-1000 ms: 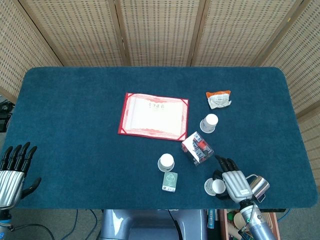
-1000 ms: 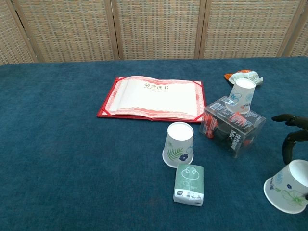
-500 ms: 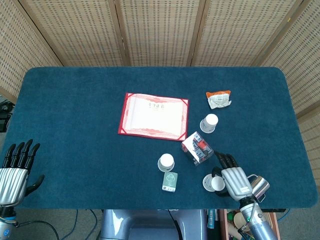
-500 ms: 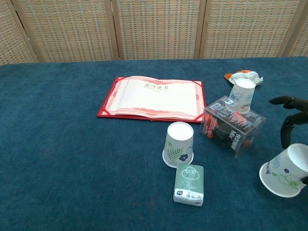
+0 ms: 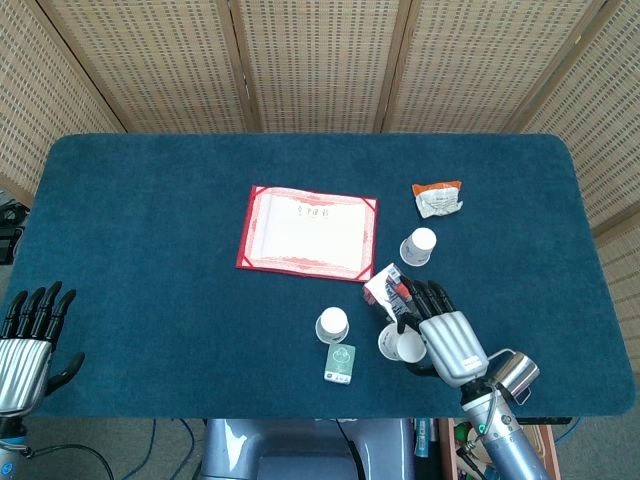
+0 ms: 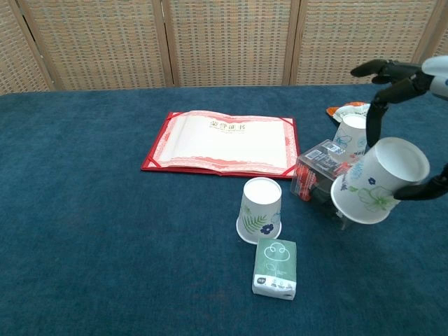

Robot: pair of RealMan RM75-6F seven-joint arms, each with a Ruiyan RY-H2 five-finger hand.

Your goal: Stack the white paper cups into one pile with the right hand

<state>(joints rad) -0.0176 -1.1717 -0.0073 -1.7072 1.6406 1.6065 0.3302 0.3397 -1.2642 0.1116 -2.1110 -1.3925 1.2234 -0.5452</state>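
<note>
The right hand [image 6: 409, 126] grips one cup [image 6: 378, 180], tilted and lifted above the table [image 5: 150, 220], probably so it can drop over the upturned cup [image 6: 260, 208] nearby.

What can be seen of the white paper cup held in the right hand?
The white paper cup with blue flower and green leaf print is held off the blue cloth by the right hand, tilted, its open mouth down toward the left and its flat base up toward the right. Dark fingers reach over it. In the chest view it overlaps the clear plastic box behind.
</note>
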